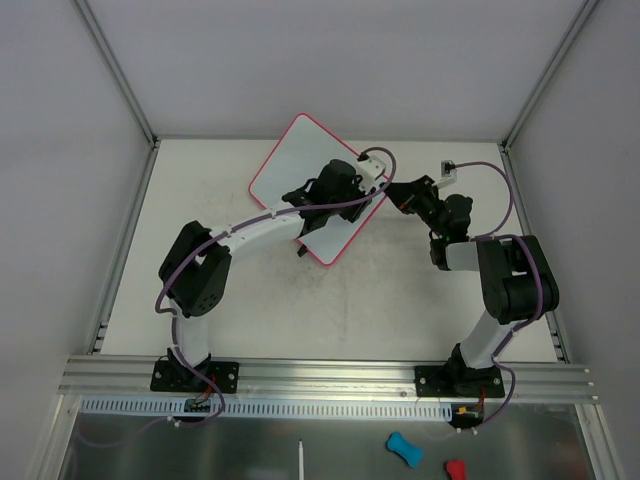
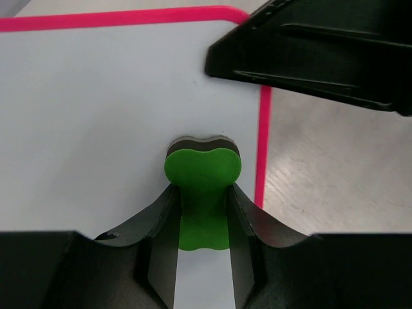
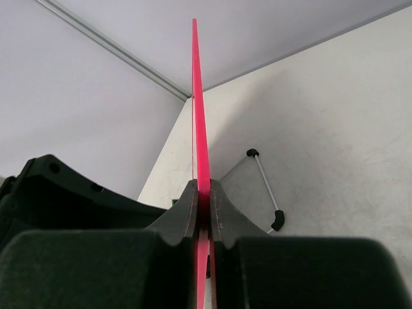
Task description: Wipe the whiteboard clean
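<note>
The whiteboard [image 1: 290, 165] sits upper centre in the top view, its right edge pinched by the right gripper [image 3: 203, 199]. The left gripper [image 2: 203, 215] clenches a green eraser [image 2: 203, 170] at the board near that edge. Pushing hard could wrench the board loose.

Just on the near side of the aluminium rail [image 1: 330, 375] there's a blue bone-shaped eraser [image 1: 403, 449], a red piece [image 1: 455, 469] beside it and a thin white stick [image 1: 300, 462], plus a small black-and-white bit [image 1: 448, 168] well beyond the rail on the table [image 1: 250, 310].
</note>
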`<state>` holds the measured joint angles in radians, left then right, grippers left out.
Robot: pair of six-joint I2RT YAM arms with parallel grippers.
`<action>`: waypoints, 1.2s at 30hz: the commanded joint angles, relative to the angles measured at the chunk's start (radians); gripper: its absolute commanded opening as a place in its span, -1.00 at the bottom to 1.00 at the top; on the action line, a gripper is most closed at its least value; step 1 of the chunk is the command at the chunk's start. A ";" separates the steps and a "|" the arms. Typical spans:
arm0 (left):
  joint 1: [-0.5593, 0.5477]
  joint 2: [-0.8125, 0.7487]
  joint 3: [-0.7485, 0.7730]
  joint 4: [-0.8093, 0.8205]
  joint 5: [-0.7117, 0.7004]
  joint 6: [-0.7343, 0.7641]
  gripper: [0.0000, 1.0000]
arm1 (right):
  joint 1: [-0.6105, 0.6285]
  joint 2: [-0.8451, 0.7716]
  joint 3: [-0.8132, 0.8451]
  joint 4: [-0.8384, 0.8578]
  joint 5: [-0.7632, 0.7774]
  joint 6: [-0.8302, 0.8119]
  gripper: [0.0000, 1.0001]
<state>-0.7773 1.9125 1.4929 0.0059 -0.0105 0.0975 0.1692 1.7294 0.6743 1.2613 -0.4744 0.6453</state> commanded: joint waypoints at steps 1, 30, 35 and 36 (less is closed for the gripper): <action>-0.046 0.008 -0.022 0.028 0.017 0.019 -1.00 | 0.038 -0.014 0.021 0.112 -0.101 -0.021 -1.00; 0.366 -0.137 -0.224 -0.011 -0.086 -0.412 -1.00 | 0.036 -0.018 0.014 0.115 -0.099 -0.022 -0.99; 0.368 -0.407 -0.434 0.046 -0.160 -0.530 -1.00 | 0.035 -0.016 0.016 0.115 -0.098 -0.021 -1.00; 0.366 -0.443 -0.504 0.046 -0.173 -0.545 -1.00 | 0.036 -0.016 0.018 0.115 -0.098 -0.021 -1.00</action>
<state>-0.4065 1.6463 1.0878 0.0021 -0.1108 -0.3424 0.1757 1.7294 0.6743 1.2926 -0.4942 0.6468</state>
